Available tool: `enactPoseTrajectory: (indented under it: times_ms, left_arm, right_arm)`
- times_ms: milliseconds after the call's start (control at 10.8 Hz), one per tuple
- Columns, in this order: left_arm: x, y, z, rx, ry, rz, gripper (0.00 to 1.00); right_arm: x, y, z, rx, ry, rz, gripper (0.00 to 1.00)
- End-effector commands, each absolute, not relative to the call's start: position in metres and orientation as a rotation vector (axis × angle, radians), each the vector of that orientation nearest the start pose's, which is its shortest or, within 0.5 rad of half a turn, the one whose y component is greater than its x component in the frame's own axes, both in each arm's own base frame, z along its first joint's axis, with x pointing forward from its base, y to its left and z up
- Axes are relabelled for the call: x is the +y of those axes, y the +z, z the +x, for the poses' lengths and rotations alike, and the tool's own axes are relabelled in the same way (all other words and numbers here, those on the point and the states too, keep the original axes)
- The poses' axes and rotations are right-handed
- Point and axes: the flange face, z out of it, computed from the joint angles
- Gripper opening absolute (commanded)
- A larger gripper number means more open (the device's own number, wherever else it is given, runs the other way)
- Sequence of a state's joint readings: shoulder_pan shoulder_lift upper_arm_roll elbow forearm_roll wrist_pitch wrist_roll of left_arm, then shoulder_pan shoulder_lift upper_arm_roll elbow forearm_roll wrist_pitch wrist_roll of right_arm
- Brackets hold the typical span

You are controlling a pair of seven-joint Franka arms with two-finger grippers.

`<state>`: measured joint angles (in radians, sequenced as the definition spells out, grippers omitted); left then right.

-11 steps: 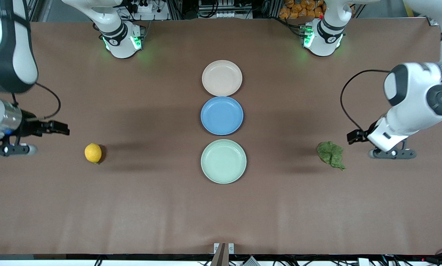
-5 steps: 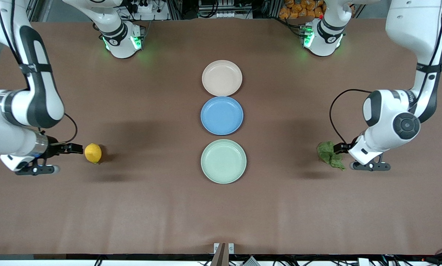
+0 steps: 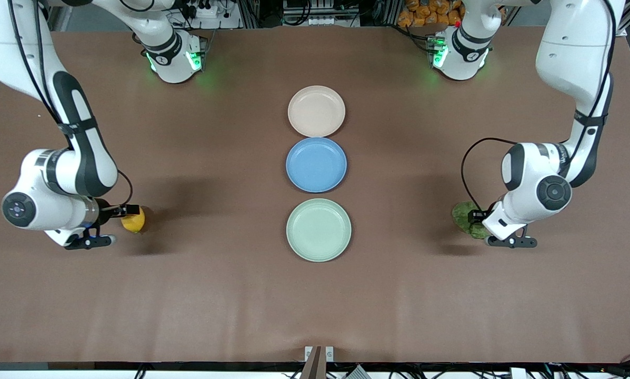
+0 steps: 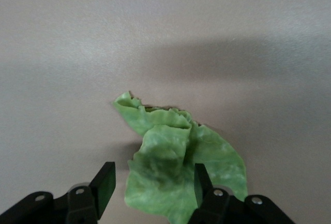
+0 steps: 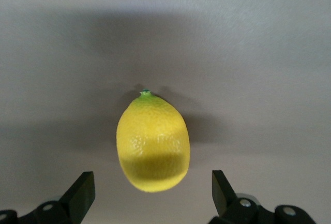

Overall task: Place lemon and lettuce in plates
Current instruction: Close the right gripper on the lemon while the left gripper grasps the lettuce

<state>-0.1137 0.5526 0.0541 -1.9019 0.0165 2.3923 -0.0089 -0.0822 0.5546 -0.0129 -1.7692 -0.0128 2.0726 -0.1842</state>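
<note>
The yellow lemon (image 3: 136,222) lies on the table toward the right arm's end. My right gripper (image 3: 127,211) is low at the lemon and open. In the right wrist view the lemon (image 5: 153,149) sits just ahead of the gripper (image 5: 152,185), between its spread fingers and untouched. The dark-green lettuce (image 3: 462,215) lies toward the left arm's end. My left gripper (image 3: 476,217) is low over it and open. In the left wrist view its gripper (image 4: 152,182) straddles part of the leaf (image 4: 176,162). The beige-pink plate (image 3: 316,111) and the mint plate (image 3: 318,229) are empty.
A blue plate (image 3: 316,165) lies between the beige-pink and mint plates, in one line down the table's middle. The two arm bases stand along the table's edge farthest from the front camera.
Both arms have swung inward and down. The right gripper has come up to the lemon, the left gripper to the lettuce. Lemon, lettuce and plates have not moved.
</note>
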Motion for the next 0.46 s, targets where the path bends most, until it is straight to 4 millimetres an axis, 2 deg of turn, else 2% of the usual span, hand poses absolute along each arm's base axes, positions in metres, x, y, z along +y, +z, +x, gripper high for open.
enactPoseTrajectory:
  times_ms: [0,93,186,371]
  left_arm:
    - [-0.04,0.19,0.625,0.135,0.077,-3.087,0.68]
    - [-0.041,0.188,0.625,0.138,0.075,-3.087,0.66]
    - [-0.041,0.183,0.625,0.135,0.082,-3.088,0.56]
    - [-0.044,0.184,0.626,0.135,0.079,-3.09,0.16]
  right_arm:
    - [-0.055,0.204,0.633,-0.191,0.43,-3.081,1.0]
    - [-0.055,0.196,0.632,-0.191,0.448,-3.076,1.0]
    - [-0.057,0.189,0.632,-0.185,0.455,-3.073,1.0]
    - [-0.06,0.18,0.632,-0.178,0.445,-3.074,1.0]
